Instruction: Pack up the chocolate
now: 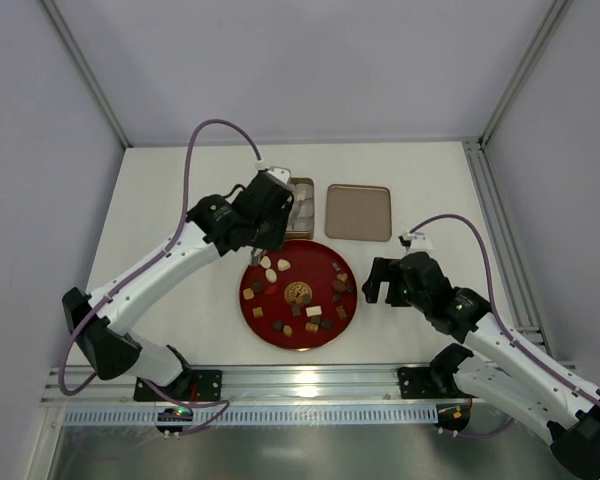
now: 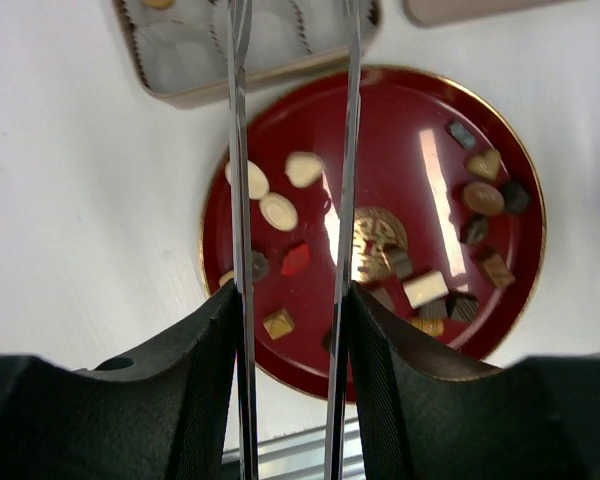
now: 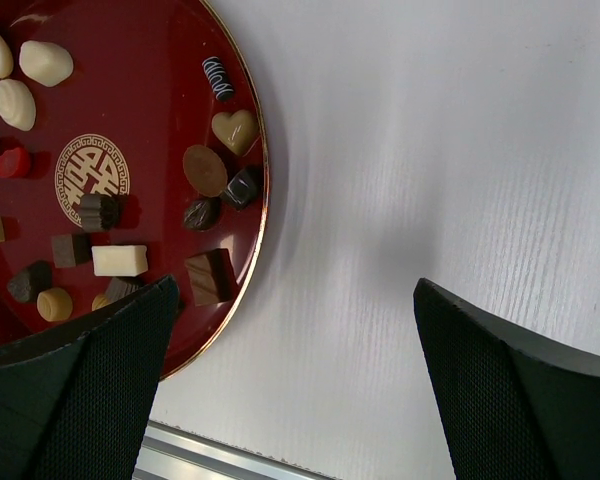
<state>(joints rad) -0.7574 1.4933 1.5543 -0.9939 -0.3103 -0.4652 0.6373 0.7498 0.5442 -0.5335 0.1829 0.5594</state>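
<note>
Several chocolates (image 1: 313, 311) in dark brown, tan and cream lie scattered on a round red plate (image 1: 315, 275). My left gripper (image 1: 265, 232) hovers over the plate's far left edge, shut on metal tweezers (image 2: 238, 150). The two blades run up past cream ovals (image 2: 278, 211) toward an open tin (image 2: 180, 50) lined with white paper cups, with nothing between them. Their tips are cut off at the top of the left wrist view. My right gripper (image 1: 375, 283) hangs open and empty over bare table, just right of the plate (image 3: 130, 110). A tan heart chocolate (image 3: 236, 129) lies near that rim.
The tin (image 1: 302, 207) sits just beyond the plate, with its flat tan lid (image 1: 358, 212) to its right. An aluminium rail (image 1: 310, 380) runs along the near table edge. White walls enclose the table on three sides.
</note>
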